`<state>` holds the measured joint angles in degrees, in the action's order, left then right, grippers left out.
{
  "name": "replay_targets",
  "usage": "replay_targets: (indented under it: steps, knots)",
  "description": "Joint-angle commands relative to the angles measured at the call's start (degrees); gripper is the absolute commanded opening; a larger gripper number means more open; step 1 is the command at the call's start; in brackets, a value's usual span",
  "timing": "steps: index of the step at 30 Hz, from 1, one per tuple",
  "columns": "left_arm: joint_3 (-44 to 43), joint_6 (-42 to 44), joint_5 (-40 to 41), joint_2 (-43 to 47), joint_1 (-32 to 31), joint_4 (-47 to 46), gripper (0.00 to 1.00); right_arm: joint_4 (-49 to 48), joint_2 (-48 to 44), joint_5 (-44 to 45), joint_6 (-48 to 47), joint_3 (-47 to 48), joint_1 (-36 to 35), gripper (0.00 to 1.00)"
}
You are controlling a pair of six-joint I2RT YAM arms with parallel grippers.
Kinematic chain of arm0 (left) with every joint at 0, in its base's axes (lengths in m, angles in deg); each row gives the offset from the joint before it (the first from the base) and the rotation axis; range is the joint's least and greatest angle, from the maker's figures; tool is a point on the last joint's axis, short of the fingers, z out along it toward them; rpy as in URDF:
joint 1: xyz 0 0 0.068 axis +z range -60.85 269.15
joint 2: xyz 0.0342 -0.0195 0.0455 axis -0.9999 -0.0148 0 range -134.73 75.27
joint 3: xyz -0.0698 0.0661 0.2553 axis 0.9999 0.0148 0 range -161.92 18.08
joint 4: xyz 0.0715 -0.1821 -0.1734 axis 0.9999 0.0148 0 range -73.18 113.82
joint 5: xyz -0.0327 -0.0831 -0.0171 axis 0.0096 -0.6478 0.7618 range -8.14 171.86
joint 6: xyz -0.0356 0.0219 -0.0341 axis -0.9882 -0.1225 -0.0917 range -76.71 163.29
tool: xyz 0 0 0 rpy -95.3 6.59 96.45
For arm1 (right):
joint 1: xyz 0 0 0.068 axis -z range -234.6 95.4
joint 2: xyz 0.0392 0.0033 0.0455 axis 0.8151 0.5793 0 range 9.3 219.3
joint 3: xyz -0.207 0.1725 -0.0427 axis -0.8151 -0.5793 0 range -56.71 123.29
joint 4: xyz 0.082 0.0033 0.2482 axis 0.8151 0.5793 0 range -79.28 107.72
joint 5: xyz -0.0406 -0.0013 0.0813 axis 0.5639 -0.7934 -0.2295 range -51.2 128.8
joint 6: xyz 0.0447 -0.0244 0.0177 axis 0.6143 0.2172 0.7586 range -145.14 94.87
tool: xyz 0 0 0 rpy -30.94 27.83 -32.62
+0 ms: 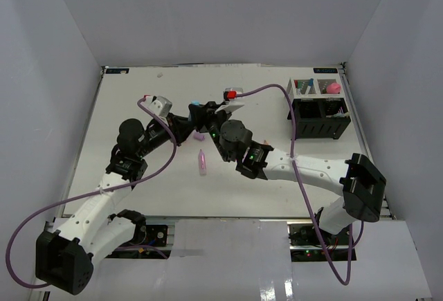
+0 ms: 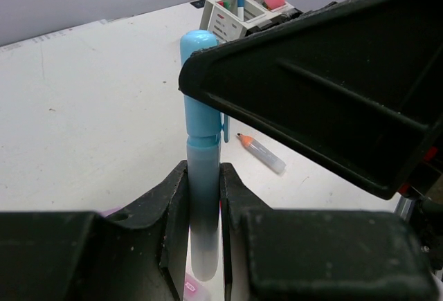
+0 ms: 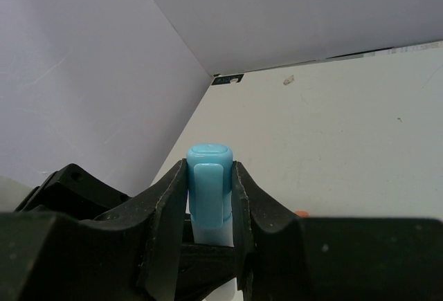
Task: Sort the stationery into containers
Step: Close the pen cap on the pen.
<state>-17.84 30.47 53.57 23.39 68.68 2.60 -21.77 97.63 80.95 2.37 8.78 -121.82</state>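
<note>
A blue marker (image 1: 196, 103) with a light blue cap is held upright above the middle of the table by both grippers. My left gripper (image 2: 203, 174) is shut on its pale barrel (image 2: 202, 197), with the cap (image 2: 199, 86) sticking up past the fingers. My right gripper (image 3: 209, 176) is shut on the cap (image 3: 208, 183). One of its fingers (image 2: 325, 86) fills the right of the left wrist view. In the top view the two grippers (image 1: 190, 117) (image 1: 209, 115) meet at the marker. The black organizer (image 1: 320, 120) with white mesh compartments (image 1: 304, 88) stands at the far right.
A pink marker (image 1: 202, 162) and a small purple item (image 1: 199, 135) lie on the table under the arms. An orange-tipped pen (image 2: 261, 152) lies beyond the marker. The mesh compartments (image 2: 225, 21) hold pens and a pink-capped bottle (image 1: 333, 87). White walls enclose the table.
</note>
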Motion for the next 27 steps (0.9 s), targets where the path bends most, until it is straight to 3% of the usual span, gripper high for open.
replay_targets:
  steps: [1, 7, 11, 27]
  knots:
    - [-2.05, -0.72, 2.45, -0.15, 0.17, -9.33, 0.10, -0.03, 0.00, -0.23, -1.57, -1.95, -2.04, 0.11]
    - [-2.40, -1.68, 1.31, -2.08, 0.17, -12.24, 0.11, 2.07, -0.09, -1.54, -3.33, -1.78, -2.04, 0.10]
    - [-1.00, -0.28, 1.75, -1.30, 0.17, -12.67, 0.11, 10.15, 1.66, -3.21, -4.31, 2.69, -2.04, 0.10]
    - [0.68, 2.97, 2.37, 2.92, 0.17, -12.76, 0.07, 21.06, 3.60, -14.28, 2.98, 0.69, -2.12, 0.08]
